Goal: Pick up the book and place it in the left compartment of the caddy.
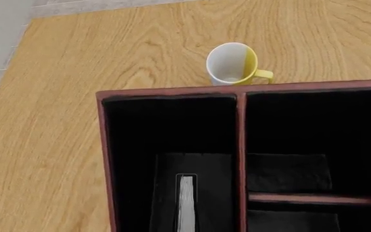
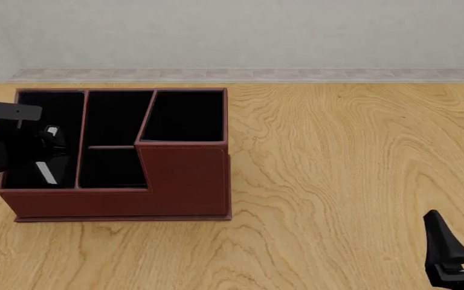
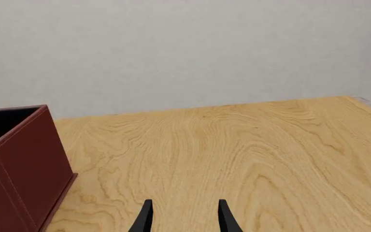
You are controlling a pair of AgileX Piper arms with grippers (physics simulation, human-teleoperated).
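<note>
Left claw (image 2: 45, 151) hangs over the caddy (image 2: 183, 181), low in its left compartment (image 2: 63, 109); the book (image 1: 186, 203) stands on edge, white pages up, inside that bay; whether the fingers grip it, cannot tell. Advice: let go only once it rests on the floor, then lift straight clear of the walls. Right claw (image 3: 184, 217) idle, parted, holding nothing. Wood-grain table (image 2: 353, 157), white-and-yellow mug (image 1: 234, 64) beyond the caddy, plain grey wall (image 3: 185, 48) behind

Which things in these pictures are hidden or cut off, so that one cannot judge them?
- Left gripper: its fingers hide behind the arm in front view and are absent from the left wrist view.
- Book: cut off by the left wrist picture's edge.
- Mug: absent from front view.
</note>
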